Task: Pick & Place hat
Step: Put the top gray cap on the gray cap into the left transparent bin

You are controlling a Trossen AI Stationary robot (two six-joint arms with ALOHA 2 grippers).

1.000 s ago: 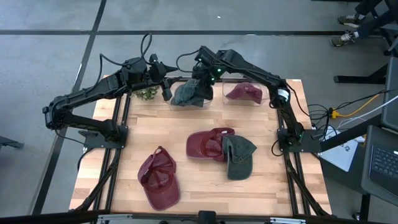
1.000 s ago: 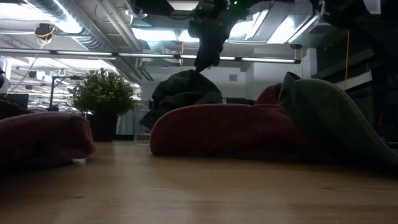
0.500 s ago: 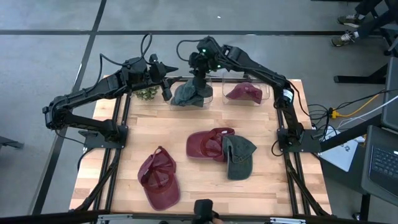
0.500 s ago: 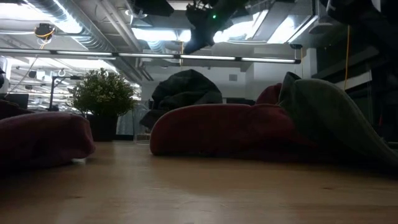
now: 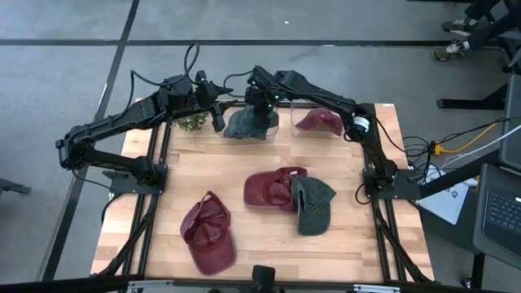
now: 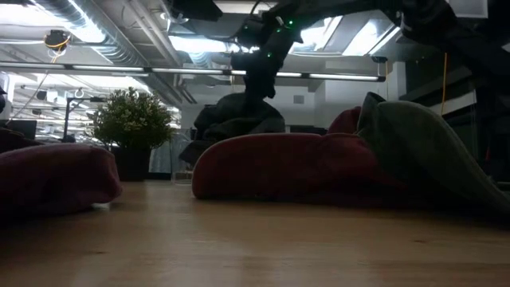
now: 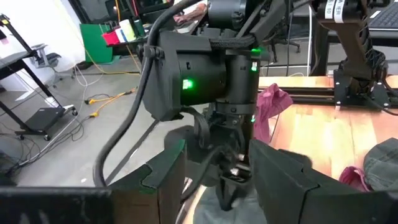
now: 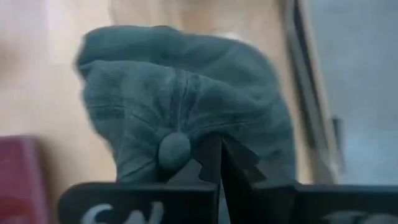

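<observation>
A dark grey-green hat [image 5: 249, 124] lies at the table's far edge, near the middle, crown up; the right wrist view shows its top button [image 8: 174, 150]. My right gripper [image 5: 259, 101] is directly above the crown, fingers shut and pointing down [image 8: 219, 149]. The low view shows it reaching down to the top of the hat [image 6: 239, 112]. My left gripper [image 5: 218, 119] is open just left of the hat, its fingers [image 7: 166, 177] level and aimed at the right arm's wrist [image 7: 211, 81]. My right gripper's shut fingertips [image 8: 214, 155] come from above and stand at the hat's crown right beside the top button. I cannot tell whether they touch the cloth or pinch any of it. The hat rests in a clear box.
A small potted plant [image 5: 192, 122] stands near the left gripper. A maroon hat [image 5: 319, 120] lies in a clear box at the far right. A maroon hat [image 5: 270, 187] and a green hat [image 5: 314, 205] overlap mid-table; another maroon hat [image 5: 208, 234] lies near left.
My right gripper was down on the grey-green hat a second ago. It rose clear of it toward the far edge, then came back down over the crown, a little toward the table's left. The hat has stayed where it lies.
</observation>
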